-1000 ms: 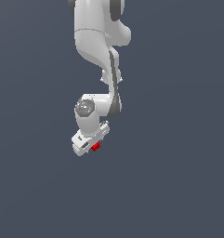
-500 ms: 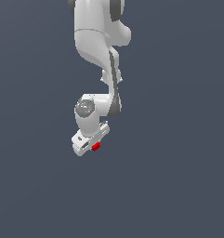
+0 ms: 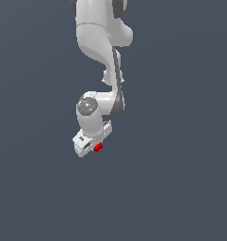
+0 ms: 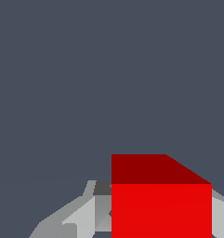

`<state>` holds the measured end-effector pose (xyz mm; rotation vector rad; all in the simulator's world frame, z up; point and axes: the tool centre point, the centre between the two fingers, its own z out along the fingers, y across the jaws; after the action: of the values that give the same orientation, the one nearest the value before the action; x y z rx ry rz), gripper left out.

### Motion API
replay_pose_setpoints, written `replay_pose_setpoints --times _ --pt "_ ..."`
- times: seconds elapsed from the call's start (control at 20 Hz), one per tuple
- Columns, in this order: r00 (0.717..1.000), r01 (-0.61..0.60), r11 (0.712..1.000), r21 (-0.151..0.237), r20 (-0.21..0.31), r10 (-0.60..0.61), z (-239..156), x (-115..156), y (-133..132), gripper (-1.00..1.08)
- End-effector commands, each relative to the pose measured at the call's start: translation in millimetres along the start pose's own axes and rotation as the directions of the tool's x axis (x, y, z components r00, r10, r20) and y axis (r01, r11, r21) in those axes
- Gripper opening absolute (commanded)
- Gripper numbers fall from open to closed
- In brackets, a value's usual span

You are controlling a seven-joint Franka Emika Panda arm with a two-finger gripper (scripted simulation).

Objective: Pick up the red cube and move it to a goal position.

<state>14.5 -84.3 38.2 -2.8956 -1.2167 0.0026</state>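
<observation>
The red cube (image 3: 98, 148) is a tiny plain bright red block held at the tip of my white gripper (image 3: 94, 146) in the exterior view, low in the middle of the picture. The jaws are shut on it, one finger on each side. In the wrist view the red cube (image 4: 161, 200) fills the space between my grey fingers (image 4: 81, 216); the gripper (image 4: 153, 214) closes on its two sides. The white arm (image 3: 103, 42) reaches down from above.
A plain dark grey-blue surface (image 3: 181, 188) lies all around the arm. No other objects, edges or containers show in either view.
The gripper and the held cube have hardly moved over the last second. The cube stays between the fingers.
</observation>
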Motion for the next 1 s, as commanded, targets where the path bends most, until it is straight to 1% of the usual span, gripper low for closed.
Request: replay_pose_setpoints --times 0.0,0.3,0.95 --pt "1.0 0.001 1.0 -0.002 -0.001 -0.001 -14.6 5.8 -2.0 -1.0" --pt "1.0 0.001 1.0 -0.002 -0.001 -0.001 -64.8 24.4 -10.3 -1.0" --pt "1.0 0.003 1.0 -0.001 -0.001 -0.003 -208.4 78.4 -32.3 -1.0"
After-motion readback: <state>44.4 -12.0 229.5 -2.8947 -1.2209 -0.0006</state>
